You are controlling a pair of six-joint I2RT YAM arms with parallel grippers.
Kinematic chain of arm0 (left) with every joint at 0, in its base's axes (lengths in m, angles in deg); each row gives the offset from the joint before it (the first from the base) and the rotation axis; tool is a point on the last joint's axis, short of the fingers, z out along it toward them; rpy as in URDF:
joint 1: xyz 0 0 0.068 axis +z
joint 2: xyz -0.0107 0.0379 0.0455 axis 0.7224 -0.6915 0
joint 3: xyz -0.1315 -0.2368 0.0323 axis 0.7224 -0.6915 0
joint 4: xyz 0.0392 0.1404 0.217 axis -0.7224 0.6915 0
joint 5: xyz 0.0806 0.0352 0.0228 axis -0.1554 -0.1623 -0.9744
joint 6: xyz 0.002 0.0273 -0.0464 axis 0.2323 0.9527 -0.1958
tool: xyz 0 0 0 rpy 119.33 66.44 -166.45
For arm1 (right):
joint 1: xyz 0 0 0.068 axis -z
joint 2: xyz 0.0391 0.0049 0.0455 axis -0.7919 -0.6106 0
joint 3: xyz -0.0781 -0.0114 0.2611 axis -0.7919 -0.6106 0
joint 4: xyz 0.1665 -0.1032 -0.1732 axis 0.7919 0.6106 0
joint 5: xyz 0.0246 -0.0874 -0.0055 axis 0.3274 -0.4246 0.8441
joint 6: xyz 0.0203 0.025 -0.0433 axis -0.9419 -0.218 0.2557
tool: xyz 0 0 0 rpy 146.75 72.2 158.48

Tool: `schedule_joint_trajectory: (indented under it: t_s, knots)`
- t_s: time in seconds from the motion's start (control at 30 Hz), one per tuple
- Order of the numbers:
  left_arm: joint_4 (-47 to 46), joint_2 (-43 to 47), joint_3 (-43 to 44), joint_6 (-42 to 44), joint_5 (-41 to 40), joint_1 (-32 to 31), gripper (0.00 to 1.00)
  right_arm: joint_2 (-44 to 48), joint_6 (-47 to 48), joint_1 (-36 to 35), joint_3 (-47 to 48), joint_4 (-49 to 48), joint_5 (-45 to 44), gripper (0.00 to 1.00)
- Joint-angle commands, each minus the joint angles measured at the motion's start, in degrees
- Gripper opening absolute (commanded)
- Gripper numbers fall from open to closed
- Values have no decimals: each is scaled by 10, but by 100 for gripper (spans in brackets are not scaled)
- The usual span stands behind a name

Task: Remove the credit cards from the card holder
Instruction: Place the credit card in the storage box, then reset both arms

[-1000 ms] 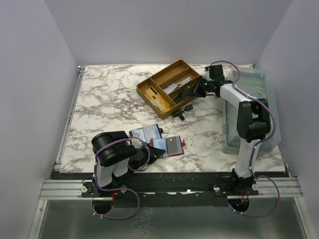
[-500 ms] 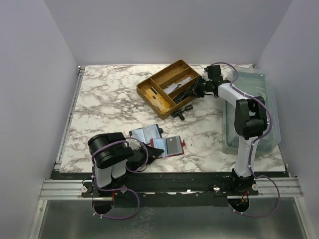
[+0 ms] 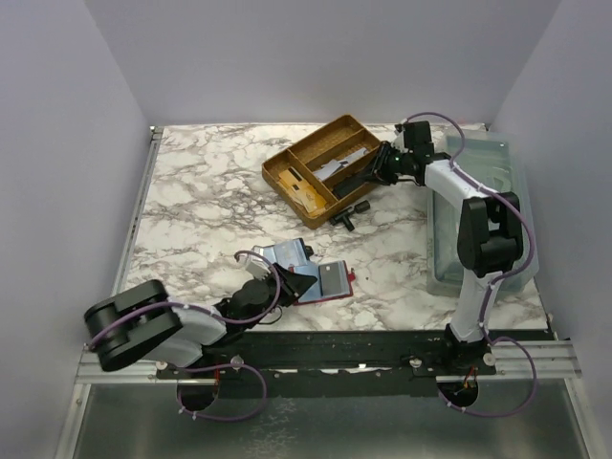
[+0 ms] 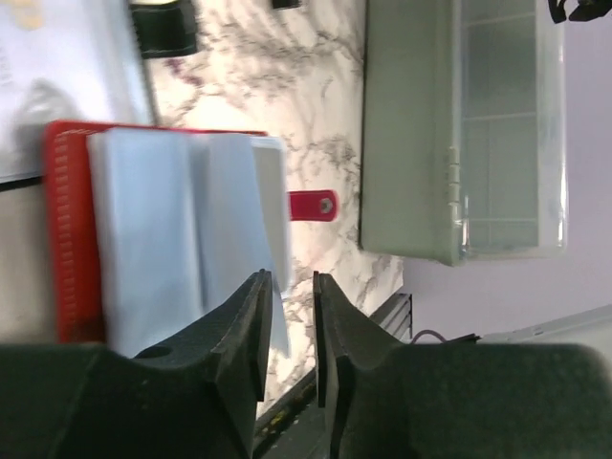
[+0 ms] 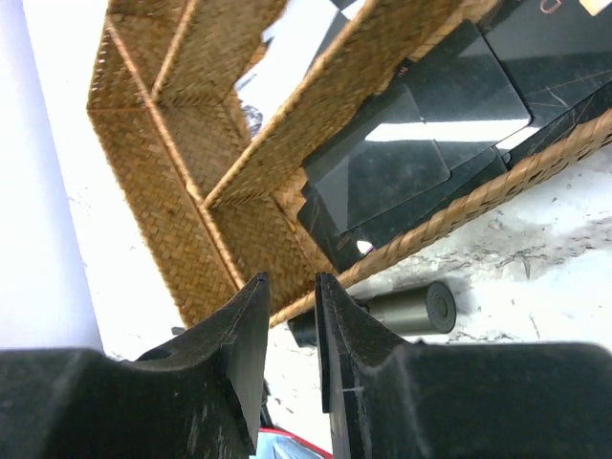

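Left arm: elbow has swung out low and to the left. The left pincer is still at the near edge of the open card holder, which lies on the tabletop close to the front. Its fingers have eased from nearly closed to a narrow gap with nothing between them.

The credit cards, pale grey-blue, still sit in the red holder. One card edge lies just beside a fingertip. Reads as a grip let go, or a reset for another pinch; this extraction is not done.

Centre-right: wicker tray, with shiny flat rectangles in one compartment, likely cards already moved.

Right pincer: hangs over the tray's near rim and has also parted slightly. It holds nothing. Probably a drop-off just finished.
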Motion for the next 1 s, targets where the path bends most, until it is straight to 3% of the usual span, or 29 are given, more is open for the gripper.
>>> schedule_joint_trajectory:
  t_s: [0.0, 0.17, 0.27, 0.33, 0.4, 0.5, 0.57, 0.7, 0.83, 0.97]
  knots:
    - [319, 156, 60, 96, -29, -7, 34, 67, 74, -3, -18, -3, 30, 32]
    - [475, 300, 75, 161, -49, -6, 54, 120, 295, -3, -9, 53, 253, 32]
    - [552, 355, 95, 207, -47, -5, 63, 176, 404, -3, -38, 94, 322, 32]
    - [632, 392, 125, 239, -64, -5, 70, 225, 456, -3, -66, 115, 320, 32]
    - [715, 428, 165, 266, -87, -4, 80, 281, 508, -2, -94, 132, 310, 39]
    - [773, 479, 214, 309, -94, 0, 98, 381, 554, 3, -141, 127, 286, 59]
    - [785, 501, 235, 333, -90, 6, 99, 434, 575, 23, -158, 134, 291, 70]
    - [809, 494, 291, 375, -66, 38, 99, 479, 580, 78, -139, 182, 340, 77]
    - [843, 422, 375, 428, 8, 100, 99, 523, 557, 105, -131, 194, 360, 84]
    - [856, 355, 447, 469, 87, 178, 99, 561, 513, 136, -135, 189, 334, 99]
